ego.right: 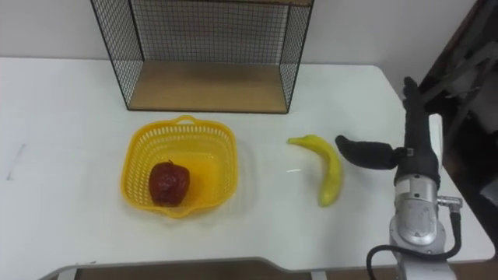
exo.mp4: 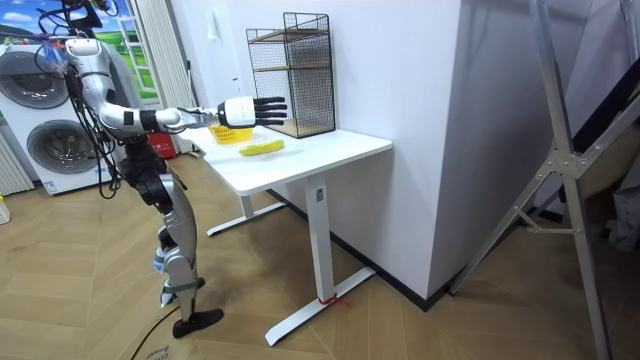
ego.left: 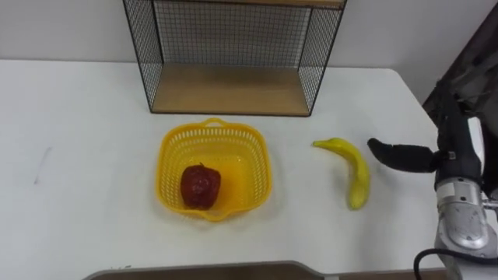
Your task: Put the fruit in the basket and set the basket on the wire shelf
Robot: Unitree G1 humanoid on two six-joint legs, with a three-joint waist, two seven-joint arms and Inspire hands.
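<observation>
I'm seeing the banana (ego.left: 352, 169) lying just left of my right hand (ego.left: 450, 152), which is hovering wide open, gripping nothing.

Wire shelf (ego.left: 233, 89) top cut by upper edge; room view, basket (exo.mp4: 232, 134) seemingly part-hidden behind right hand (exo.mp4: 250, 110).

Table (ego.left: 78, 155): basket (ego.left: 168, 167), banana (ego.left: 355, 168), wire shelf (ego.left: 233, 89)
</observation>
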